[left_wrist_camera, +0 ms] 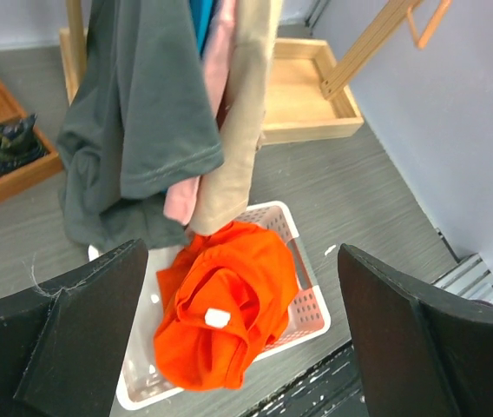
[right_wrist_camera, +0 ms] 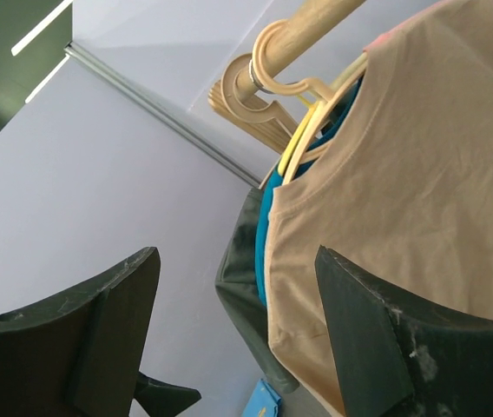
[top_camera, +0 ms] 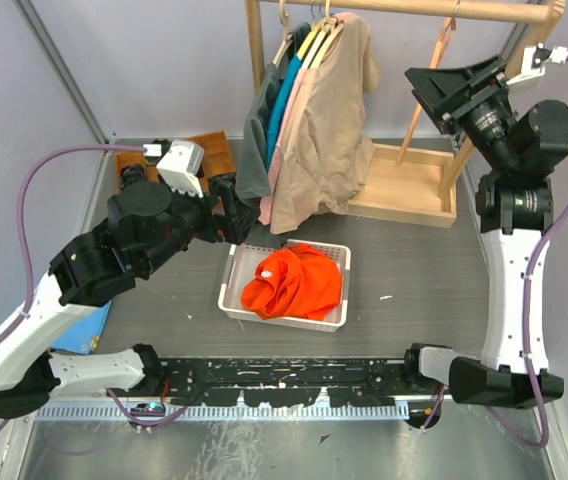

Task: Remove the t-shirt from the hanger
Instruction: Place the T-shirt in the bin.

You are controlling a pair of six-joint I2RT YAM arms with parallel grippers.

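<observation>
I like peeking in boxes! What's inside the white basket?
A crumpled orange t-shirt lies in the white basket, its white tag showing. Anything beneath the shirt is covered.

black-and-white arms [top_camera: 114, 250]; purple cables [top_camera: 84, 150]

You have no readable text, brand, number or sign in any of the three views. The small white tag [left_wrist_camera: 217, 318] on the orange t-shirt [left_wrist_camera: 238, 269] in the white basket [left_wrist_camera: 312, 306] shows no legible print. The blue flat item [top_camera: 86, 330] at the left edge of the bench [top_camera: 424, 290] is too small and too hidden to read.
</observation>
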